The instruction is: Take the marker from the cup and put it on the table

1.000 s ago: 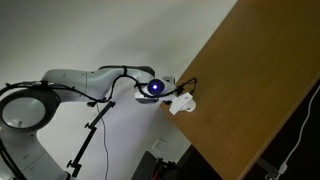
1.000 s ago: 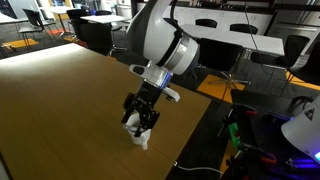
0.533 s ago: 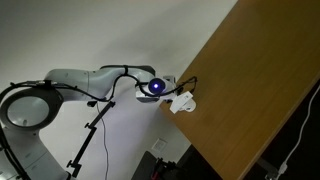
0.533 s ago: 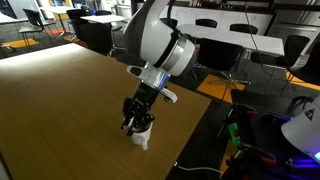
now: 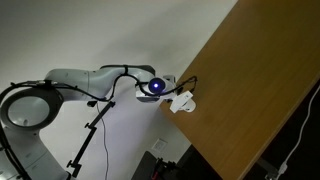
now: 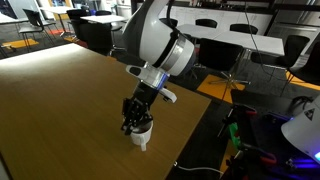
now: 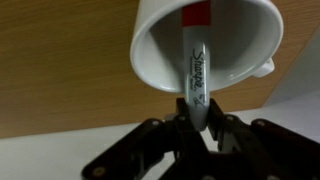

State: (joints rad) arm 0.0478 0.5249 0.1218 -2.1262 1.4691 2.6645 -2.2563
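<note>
In the wrist view the white cup [image 7: 225, 45] fills the top, its mouth facing the camera. The marker [image 7: 195, 70] stands in it, grey-barrelled with black lettering and a red far end. My gripper [image 7: 196, 118] is shut on the marker's near end, a black finger pressing each side. In an exterior view the gripper [image 6: 137, 120] reaches down to the rim of the cup [image 6: 142, 135], which stands near the table [image 6: 60, 110] edge. In an exterior view the cup [image 5: 183, 102] sits at the table [image 5: 260, 90] edge under the gripper [image 5: 178, 95]; the marker is hidden in both exterior views.
The wooden tabletop stretches wide beyond the cup. Past the table edge [image 6: 200, 130] lie office chairs [image 6: 225, 65] and desks [image 6: 95, 20]. A cable [image 5: 295, 140] hangs off the table's far side.
The gripper has lowered slightly beside the cup's rim and its fingers have come together on the marker. The cup has not moved.
</note>
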